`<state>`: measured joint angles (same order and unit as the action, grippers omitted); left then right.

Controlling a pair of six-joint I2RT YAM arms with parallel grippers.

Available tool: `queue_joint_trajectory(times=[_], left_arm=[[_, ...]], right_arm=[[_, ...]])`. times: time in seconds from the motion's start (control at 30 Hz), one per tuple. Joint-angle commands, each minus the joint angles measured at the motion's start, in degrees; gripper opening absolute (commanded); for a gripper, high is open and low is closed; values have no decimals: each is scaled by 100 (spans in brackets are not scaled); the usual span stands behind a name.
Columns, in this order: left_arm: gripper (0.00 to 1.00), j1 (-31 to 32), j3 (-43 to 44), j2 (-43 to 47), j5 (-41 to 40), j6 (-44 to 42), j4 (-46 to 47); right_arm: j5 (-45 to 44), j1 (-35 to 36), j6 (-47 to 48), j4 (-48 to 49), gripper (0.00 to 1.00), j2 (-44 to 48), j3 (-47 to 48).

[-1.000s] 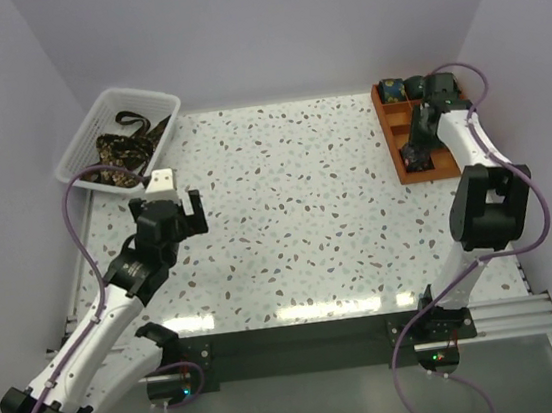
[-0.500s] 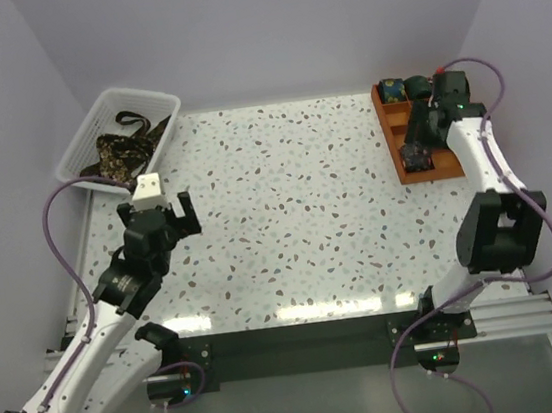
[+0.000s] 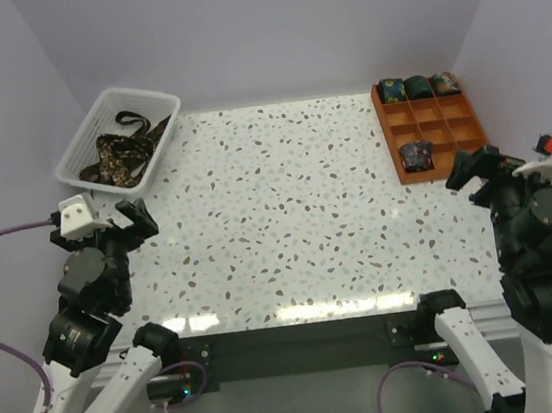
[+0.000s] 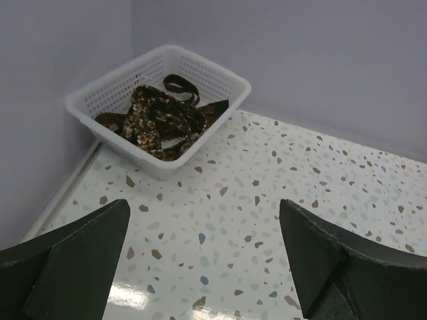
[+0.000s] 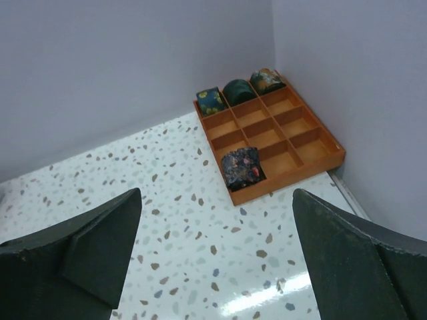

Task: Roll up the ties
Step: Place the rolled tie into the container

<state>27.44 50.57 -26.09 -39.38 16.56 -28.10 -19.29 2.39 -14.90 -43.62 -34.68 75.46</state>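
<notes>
Unrolled dark floral ties (image 3: pixel 119 155) lie heaped in the white mesh basket (image 3: pixel 165 109) at the back left, and the ties (image 4: pixel 160 120) also show in the left wrist view. Three rolled ties (image 3: pixel 417 86) fill the back row of the orange tray (image 3: pixel 474 137). One more roll (image 3: pixel 416 155) sits in its near-left compartment, and this roll (image 5: pixel 242 169) shows in the right wrist view. My left gripper (image 3: pixel 122 225) (image 4: pixel 203 207) is open and empty, well short of the basket. My right gripper (image 3: pixel 481 169) (image 5: pixel 217 197) is open and empty, high above the table, well short of the tray.
The speckled table (image 3: pixel 286 205) spreads between basket and tray. Lavender walls close in the back and both sides. The tray's middle and right compartments (image 5: pixel 293 127) hold nothing. The black base rail (image 3: pixel 302 339) runs along the near edge.
My right gripper opened, let go of the roll in the tray's near-left compartment and pulled back towards the near edge. My left arm also drew back and left, away from the basket.
</notes>
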Motion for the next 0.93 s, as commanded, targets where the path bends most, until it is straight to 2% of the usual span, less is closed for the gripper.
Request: queue_joint_trajectory(times=[0.0, 0.07, 0.1, 0.23, 0.47, 0.9], left_arm=[[100, -20, -55, 357, -465, -214, -363], [100, -20, -274, 726, -597, -162, -468], [100, -20, -345, 850, -641, -101, -495], [100, -20, -635, 1569, -519, 110, -591], [100, -19, -847, 2265, -492, 375, -530], [100, -11, -899, 2336, -668, 454, -477]], right_arm=[[-831, 532, 170, -236, 99, 694, -777], [-533, 700, 749, 210, 99, 1311, -1477], [-497, 727, 864, 344, 99, 1897, -1682], [-462, 745, 1295, 907, 99, 2955, -2473], [-348, 912, 1420, 898, 99, 2896, -2650], [-409, 947, 1305, 925, 99, 3072, -2826]])
